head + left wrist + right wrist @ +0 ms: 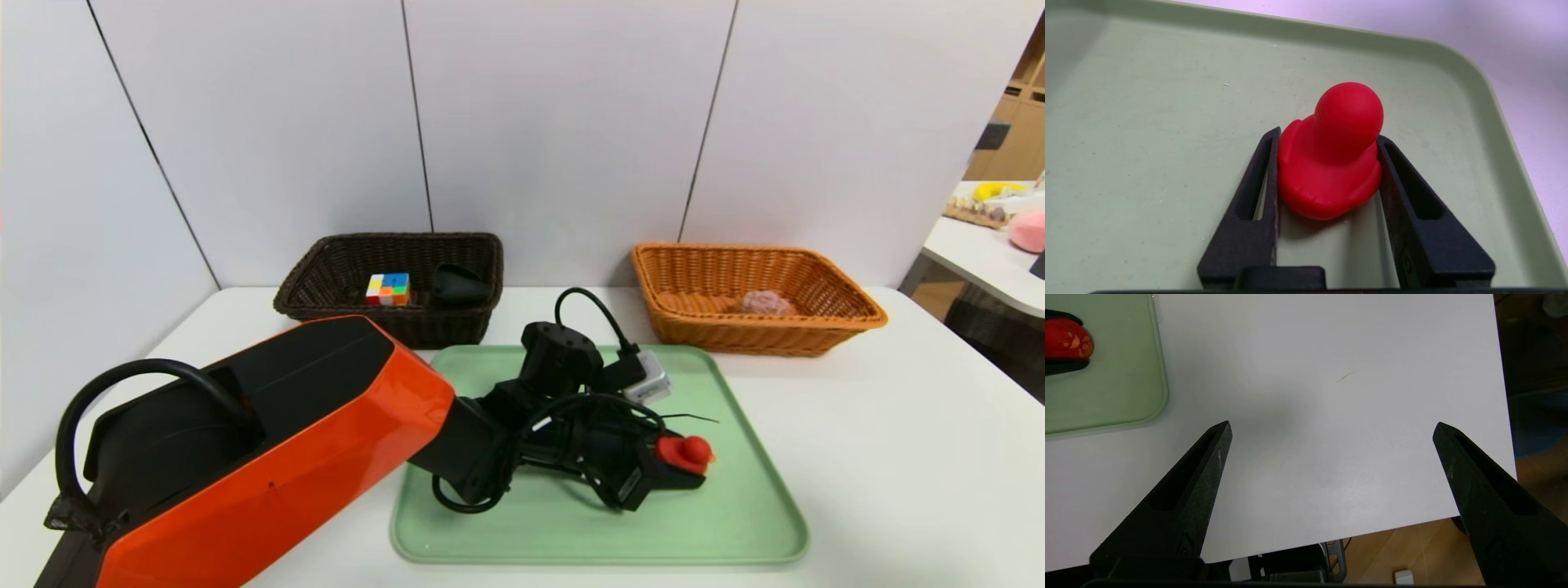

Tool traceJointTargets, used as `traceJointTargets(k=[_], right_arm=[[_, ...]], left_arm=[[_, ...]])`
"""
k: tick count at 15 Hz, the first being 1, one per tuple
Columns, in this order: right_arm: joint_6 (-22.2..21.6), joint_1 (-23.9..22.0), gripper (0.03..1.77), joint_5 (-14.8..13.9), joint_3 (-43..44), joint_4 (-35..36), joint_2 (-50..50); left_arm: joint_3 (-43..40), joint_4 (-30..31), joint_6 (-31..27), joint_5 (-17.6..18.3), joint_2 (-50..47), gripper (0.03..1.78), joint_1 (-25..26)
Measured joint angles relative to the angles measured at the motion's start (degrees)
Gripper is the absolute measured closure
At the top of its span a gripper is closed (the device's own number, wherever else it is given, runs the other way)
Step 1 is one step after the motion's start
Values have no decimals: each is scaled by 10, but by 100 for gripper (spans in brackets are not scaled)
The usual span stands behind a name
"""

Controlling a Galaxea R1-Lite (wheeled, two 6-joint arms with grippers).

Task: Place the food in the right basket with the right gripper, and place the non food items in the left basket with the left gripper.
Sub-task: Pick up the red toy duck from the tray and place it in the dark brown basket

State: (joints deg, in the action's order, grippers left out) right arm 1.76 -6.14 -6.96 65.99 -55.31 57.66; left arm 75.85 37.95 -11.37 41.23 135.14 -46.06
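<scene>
Left hand (pixel 1327 175) clenched on the red duck (pixel 1331 159), both fingers pressed against its body, duck resting on the green tray (pixel 735 523). Best lifted straight up without loosening, then carried clear over the rim of the dark left basket (pixel 326 302) beyond, beside the cube (pixel 388 288). Right hand (pixel 1331 457) spread wide, idle above the surface (pixel 1331 396). Bun (pixel 766 303) lying in the orange basket (pixel 849 314).

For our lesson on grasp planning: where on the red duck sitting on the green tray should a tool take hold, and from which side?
Grip the red duck across its wide lower body, coming in low and level from behind, one finger on each flank. The round head would slip; the body gives broader sides. The left tool on the green tray brackets it this way.
</scene>
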Motion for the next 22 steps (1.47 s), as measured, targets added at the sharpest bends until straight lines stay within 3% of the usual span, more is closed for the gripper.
traceJointTargets(k=[6, 10, 12, 16, 20, 22], right_arm=[[0, 0, 10, 0, 0, -1, -1], [1, 0, 10, 0, 0, 0, -1], [0, 1, 10, 0, -3, 0, -1], [1, 1, 10, 6, -4, 3, -1], [-1, 1, 10, 13, -5, 4, 0], [-1, 1, 10, 16, -3, 8, 0]], left_arm=[[6, -5, 16, -10, -7, 112, 0], [30, -65, 42, -35, -60, 113, 6], [49, -117, 46, -58, -103, 113, 13], [141, -279, 64, -100, -192, 113, 58], [300, -462, 77, -112, -229, 114, 167], [353, -520, 77, -111, -230, 114, 232]])
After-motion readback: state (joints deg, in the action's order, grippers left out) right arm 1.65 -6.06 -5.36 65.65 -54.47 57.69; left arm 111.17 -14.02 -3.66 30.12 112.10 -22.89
